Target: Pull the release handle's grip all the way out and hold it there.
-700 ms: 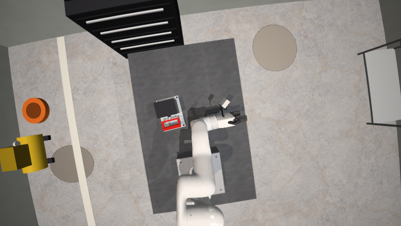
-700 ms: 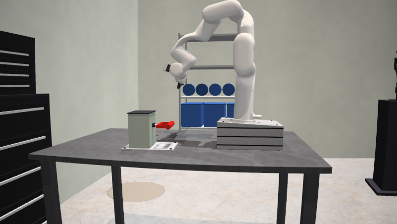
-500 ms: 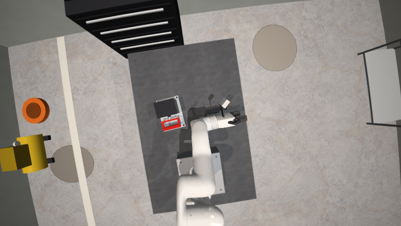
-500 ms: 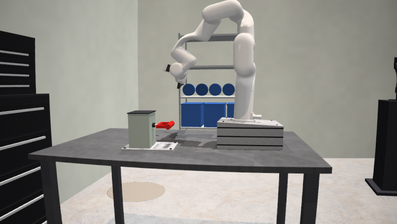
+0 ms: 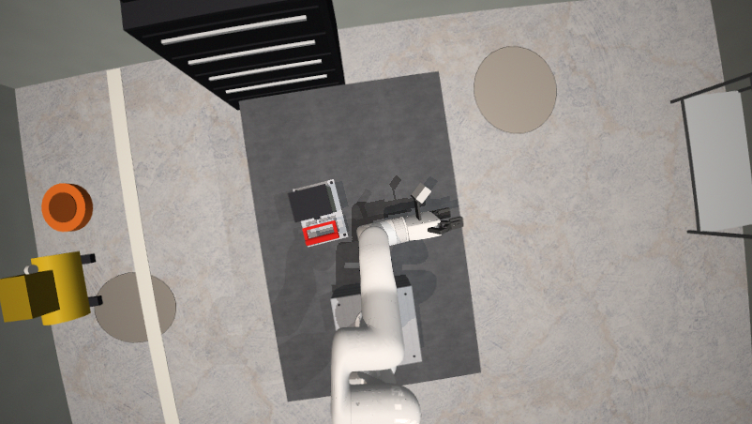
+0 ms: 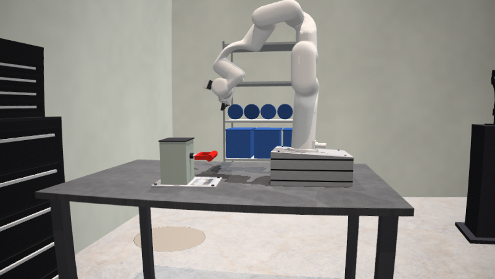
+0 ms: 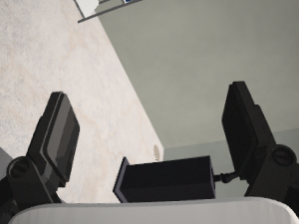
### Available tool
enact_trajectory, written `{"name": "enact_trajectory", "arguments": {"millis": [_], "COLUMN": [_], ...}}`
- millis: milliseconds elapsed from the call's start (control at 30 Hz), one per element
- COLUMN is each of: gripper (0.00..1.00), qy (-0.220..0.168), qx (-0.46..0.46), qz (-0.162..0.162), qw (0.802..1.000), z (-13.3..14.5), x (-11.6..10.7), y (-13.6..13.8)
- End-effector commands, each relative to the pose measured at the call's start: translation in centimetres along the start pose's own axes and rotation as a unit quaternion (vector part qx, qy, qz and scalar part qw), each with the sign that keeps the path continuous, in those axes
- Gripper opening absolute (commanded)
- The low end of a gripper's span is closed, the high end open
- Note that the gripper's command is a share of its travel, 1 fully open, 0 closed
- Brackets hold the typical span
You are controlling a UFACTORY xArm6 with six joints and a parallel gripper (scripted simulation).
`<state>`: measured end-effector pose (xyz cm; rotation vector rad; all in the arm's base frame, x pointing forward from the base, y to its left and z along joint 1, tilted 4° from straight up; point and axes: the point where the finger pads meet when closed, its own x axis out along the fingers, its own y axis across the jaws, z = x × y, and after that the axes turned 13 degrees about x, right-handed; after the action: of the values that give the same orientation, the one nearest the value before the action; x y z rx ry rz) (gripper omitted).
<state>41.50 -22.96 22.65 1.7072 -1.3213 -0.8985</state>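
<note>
We see the gripper (image 6: 223,105) high in open air, fingers spread wide with nothing between them, well above the red release handle grip (image 6: 206,155). The air between the two stands free. The grip juts from the grey-green housing (image 6: 176,162), which blocks any approach from behind it; the side facing the arm's stepped base block (image 6: 311,168) lies open across a bare stretch of table (image 6: 114,183). Below the grip, the white mounting plate (image 6: 205,181) limits room underneath. From above, the arm's own forearm (image 5: 372,263) passes just beside the grip's end. The shelf rack (image 6: 258,47) and black drawer cabinet (image 5: 236,47) stand well apart.
</note>
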Motion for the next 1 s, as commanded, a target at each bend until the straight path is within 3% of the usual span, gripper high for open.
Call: {"name": "enact_trajectory", "arguments": {"millis": [0,200,400,467,633,900,967], "gripper": [1.0,1.0,1.0,1.0,1.0,1.0,1.0], "qy": [-0.009,-0.075,-0.104,-0.141,-0.179,-0.26,-0.26], "qx": [0.01,0.065,0.089,0.12,0.15,0.212,0.212], "qz": [-0.01,-0.074,-0.1,-0.13,-0.158,-0.208,-0.208], "qw": [1.0,0.992,0.986,0.974,0.959,0.919,0.919], "z": [0.3,2.8,3.8,5.0,6.0,7.8,7.8], "x": [-0.4,-3.8,-5.5,-7.7,-10.1,-15.6,-15.6], "y": [-0.4,-3.9,-5.3,-7.0,-8.6,-11.5,-11.5]}}
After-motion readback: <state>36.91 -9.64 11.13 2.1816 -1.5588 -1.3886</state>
